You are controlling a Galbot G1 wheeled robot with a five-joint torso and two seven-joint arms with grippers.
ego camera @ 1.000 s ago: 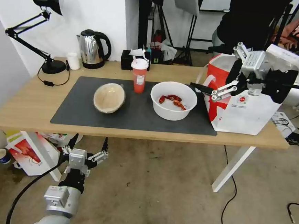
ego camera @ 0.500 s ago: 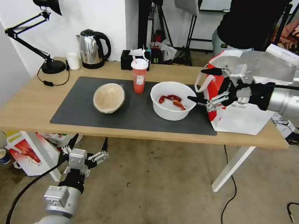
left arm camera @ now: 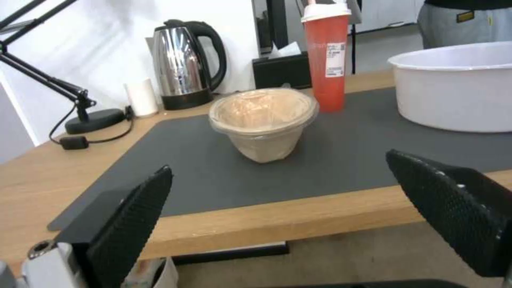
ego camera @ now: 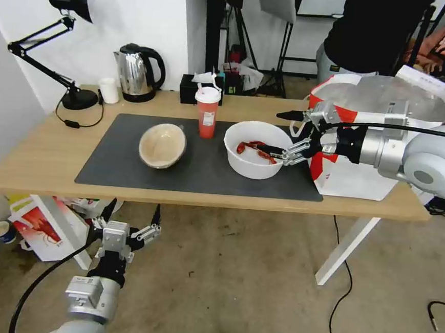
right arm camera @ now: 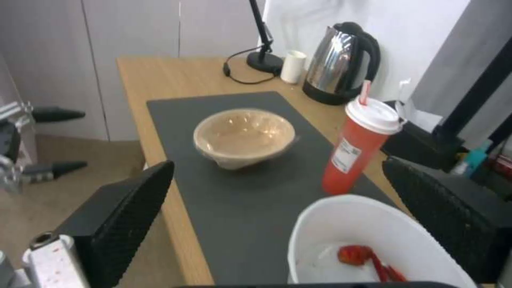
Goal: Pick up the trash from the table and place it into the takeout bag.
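- The right gripper (ego camera: 278, 132) reaches in from 3 o'clock over the near-right rim of the white bowl (ego camera: 256, 161), jaws spread wide, both fingertips well above the bowl, one over its opening and one past its back-right rim, pinching nothing.
- Red crayfish shells (ego camera: 254, 149) lie in the bowl, partly behind the lower finger.
- The red cup (ego camera: 206, 113), lidded with a straw, stands at the bowl's 10 o'clock; the tan bowl (ego camera: 162, 145) sits at its 9 o'clock, tipped, both on the grey mat (ego camera: 129, 174) of the table (ego camera: 38, 157).
- The takeout bag (ego camera: 366, 172) stands at the table's right end, just beside the bowl, partly hidden by the right arm.
- The left gripper (ego camera: 124, 223) hangs below the table's front edge at 7 o'clock, jaws spread, empty.
- In the right wrist view, the white bowl (right arm camera: 373, 240) is cut off at the frame's edge.
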